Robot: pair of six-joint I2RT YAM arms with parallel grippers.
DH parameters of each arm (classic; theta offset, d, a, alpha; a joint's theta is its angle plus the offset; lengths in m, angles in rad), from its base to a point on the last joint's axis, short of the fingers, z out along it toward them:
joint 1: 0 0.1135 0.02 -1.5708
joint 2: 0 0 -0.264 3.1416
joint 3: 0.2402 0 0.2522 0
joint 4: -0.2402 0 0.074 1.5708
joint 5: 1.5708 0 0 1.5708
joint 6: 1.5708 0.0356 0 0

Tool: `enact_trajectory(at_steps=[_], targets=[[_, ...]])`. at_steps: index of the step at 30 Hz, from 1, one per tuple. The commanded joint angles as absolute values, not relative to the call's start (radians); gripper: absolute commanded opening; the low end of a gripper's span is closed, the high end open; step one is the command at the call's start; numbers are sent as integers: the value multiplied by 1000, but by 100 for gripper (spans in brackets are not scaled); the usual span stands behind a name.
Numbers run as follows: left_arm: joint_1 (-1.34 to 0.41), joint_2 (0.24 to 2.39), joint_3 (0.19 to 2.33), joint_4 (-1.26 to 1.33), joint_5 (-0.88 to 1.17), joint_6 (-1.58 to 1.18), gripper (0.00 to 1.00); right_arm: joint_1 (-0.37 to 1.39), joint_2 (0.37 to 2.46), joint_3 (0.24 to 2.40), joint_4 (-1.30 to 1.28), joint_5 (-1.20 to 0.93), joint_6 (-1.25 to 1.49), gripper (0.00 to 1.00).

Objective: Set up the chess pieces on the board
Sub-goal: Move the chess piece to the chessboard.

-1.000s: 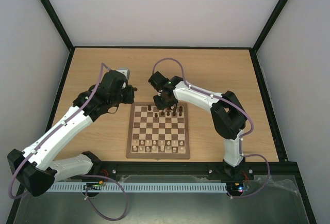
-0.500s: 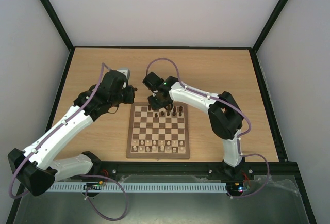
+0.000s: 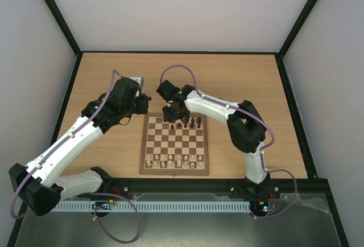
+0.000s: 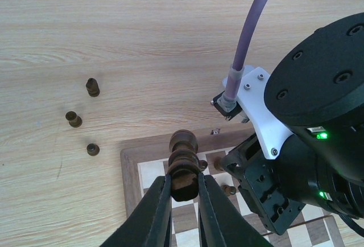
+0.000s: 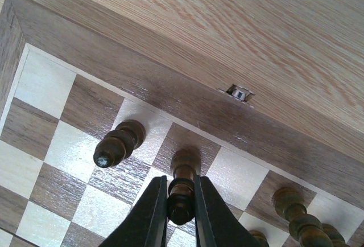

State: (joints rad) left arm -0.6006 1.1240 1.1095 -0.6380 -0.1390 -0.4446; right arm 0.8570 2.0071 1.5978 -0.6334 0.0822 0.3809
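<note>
Left arm: stretched forward from its base at the near left, with the wrist turned in toward the far-left corner of the board (image 3: 174,140). Left gripper (image 4: 184,187) is closed tight on a dark chessman (image 4: 183,156), pinched near one end. The piece lies along the fingers and is held in the air over that corner of the board's frame.

Right arm: elbow folded beside the board's right side, forearm reaching left across the far edge, wrist pointing down. Right gripper (image 5: 181,196) is clamped on a second dark chessman (image 5: 183,170). This one is upright, with its foot at a dark square in the farthest row. Whether the foot rests on the square cannot be told.

Neighbouring piece (image 5: 116,144): stands on the next square of the same row, apart from the fingers.

Loose dark chessmen: three (image 4: 92,87) (image 4: 73,119) (image 4: 92,149) lie on the counter (image 3: 239,82) beyond the far-left corner, each apart from the others.

Other dark chessmen (image 3: 192,123): grouped on the far rows.

Pale chessmen (image 3: 173,160): lined up on the near rows.

Change over the last second: the right gripper has shifted left along the far row, and its elbow has followed. The left arm has held its pose.
</note>
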Motion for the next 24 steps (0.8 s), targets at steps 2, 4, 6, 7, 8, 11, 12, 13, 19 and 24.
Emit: enact_trajectory(at_steps=[2,4,6,7,8,11,12,13,19,24], targets=[[-593,1123,1095,-630,-146,-432,9,864,2029,1626,-677,77,373,13],[-592,1123,1095,-632,-146,-431,9,864,2029,1626,-677,78,373,16],[-592,1124,1094,-630,-146,-431,9,863,2028,1625,-675,78,373,18],[-592,1124,1095,-629,-146,-430,9,864,2028,1624,-675,79,373,19],[-592,1125,1095,-629,-145,-430,9,864,2029,1624,-676,78,373,21],[-591,1126,1094,-630,-143,-431,10,863,2027,1623,-674,76,373,26],[-590,1125,1095,-630,-143,-431,10,864,2025,1622,-673,74,373,28],[-590,1125,1096,-630,-143,-431,10,864,2021,1620,-670,74,373,30],[-590,1131,1112,-638,-143,-428,10,863,1953,1598,-631,77,377,44],[-590,1165,1152,-658,-123,-413,10,862,1819,1538,-592,118,388,54]])
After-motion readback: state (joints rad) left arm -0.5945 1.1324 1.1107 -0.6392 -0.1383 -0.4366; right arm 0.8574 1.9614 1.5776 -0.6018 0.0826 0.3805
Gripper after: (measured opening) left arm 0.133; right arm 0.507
